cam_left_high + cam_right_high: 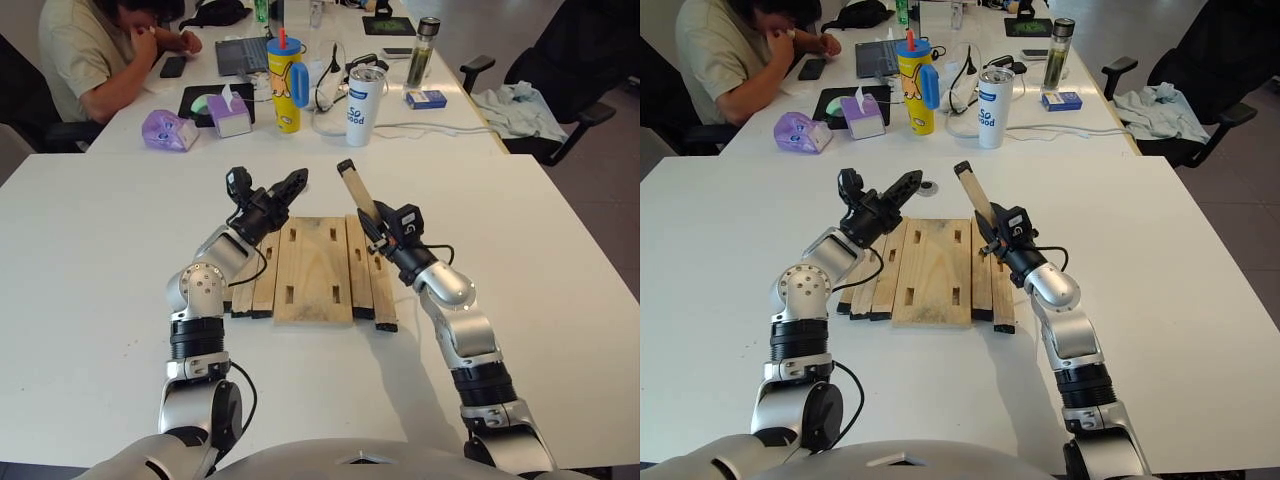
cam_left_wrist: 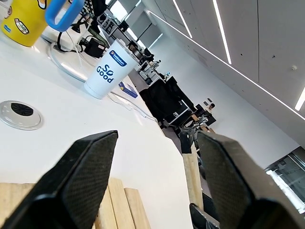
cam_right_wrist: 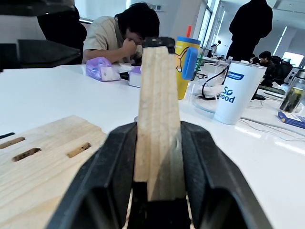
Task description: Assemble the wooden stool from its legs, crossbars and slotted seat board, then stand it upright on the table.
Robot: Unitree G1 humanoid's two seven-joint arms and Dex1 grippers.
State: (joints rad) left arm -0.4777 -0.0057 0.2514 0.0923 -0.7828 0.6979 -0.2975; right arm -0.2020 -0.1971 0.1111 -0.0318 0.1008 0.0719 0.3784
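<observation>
Slotted seat board (image 1: 315, 270) lies flat at table (image 1: 100, 250) centre. Right pincer (image 1: 375, 225), at the board's 2 o'clock, clamps one wooden leg (image 1: 357, 190), tilted toward 11 o'clock. Left pincer (image 1: 268, 180), spread wide and holding nothing, hovers at 10 o'clock.

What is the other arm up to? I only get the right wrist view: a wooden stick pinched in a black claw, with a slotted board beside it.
Observer: The left claw is open and empty, above the far left corner of the board.
Visitor: Are there more sticks anywhere?
Observer: Yes. The left sticks and the right sticks lie flat along the board's two sides.
Visitor: Is my stick resting on anything?
Observer: It seems not. The right claw holds the leg by its lower end, tilted, above the right sticks.
</observation>
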